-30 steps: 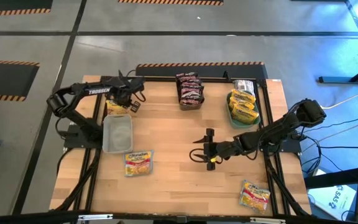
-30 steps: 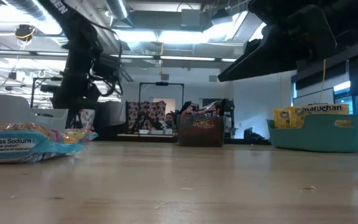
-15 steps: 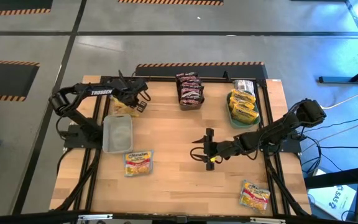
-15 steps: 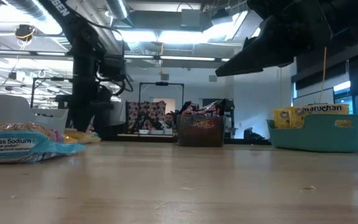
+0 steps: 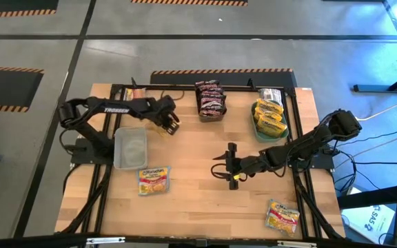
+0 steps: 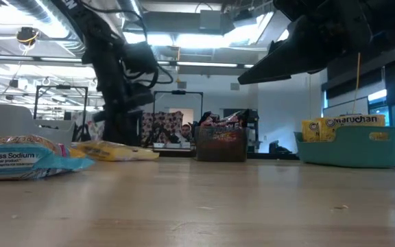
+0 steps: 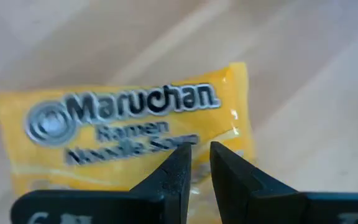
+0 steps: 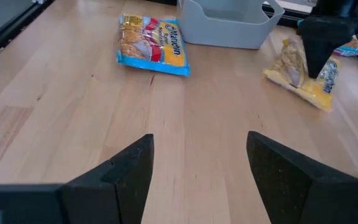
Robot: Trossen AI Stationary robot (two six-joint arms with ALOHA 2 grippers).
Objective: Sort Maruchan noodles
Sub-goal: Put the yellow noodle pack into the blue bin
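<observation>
1. Left claw (image 5: 169,124) is pinched narrow on a yellow Maruchan packet (image 7: 135,134), gripping it at one edge. Low view shows the packet (image 6: 113,151) trailing down near or onto the tabletop (image 5: 198,193); can't tell if it touches.
2. It sits between the clear grey bin (image 5: 130,147) and the dark bin of red-orange packets (image 5: 210,100). My guess: it's headed across to the teal bin (image 5: 270,117), which holds the other yellow packs, so sorting looks to go by colour.
3. Edge grip makes sense w/ a flat, glossy pack, since there's nothing else to grab. Slip risk is prob. high.
4. Right claw (image 5: 219,169) hangs over mid tabletop w/ fingers spread wide and nothing in them. It's likely waiting clear of the left arm's path.
5. Still loose: a blue-edged packet (image 5: 153,180) just beside the grey bin, and another packet (image 5: 282,215) near the front right corner.
6. The grey bin looks empty. Several packs are left to sort.
</observation>
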